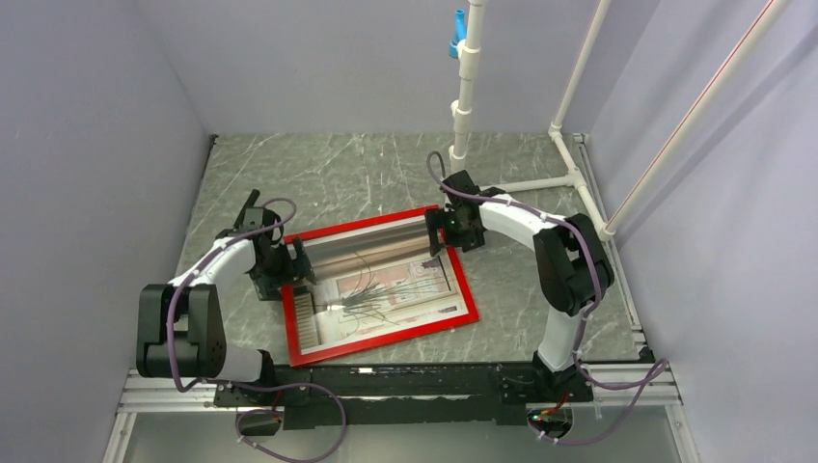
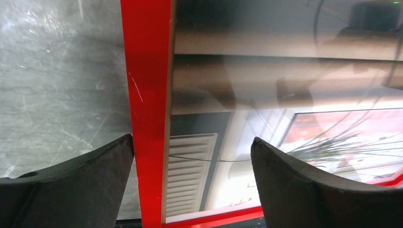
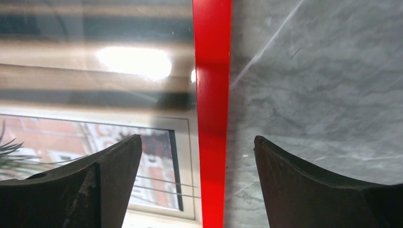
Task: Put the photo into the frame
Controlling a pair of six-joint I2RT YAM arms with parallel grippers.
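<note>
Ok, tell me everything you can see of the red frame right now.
The frame is a thin, bright red rectangle lying flat, front up, on the grey marble-look table, turned slightly askew. The photo shows through a glossy, glare-streaked pane. A tan inner edge shows in the left wrist view. The left gripper and right gripper straddle its left and right borders, jaws open; contact can't be told.

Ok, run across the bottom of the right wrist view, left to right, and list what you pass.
One finger → photo → red edge of the frame → bare table → the other finger.
</note>
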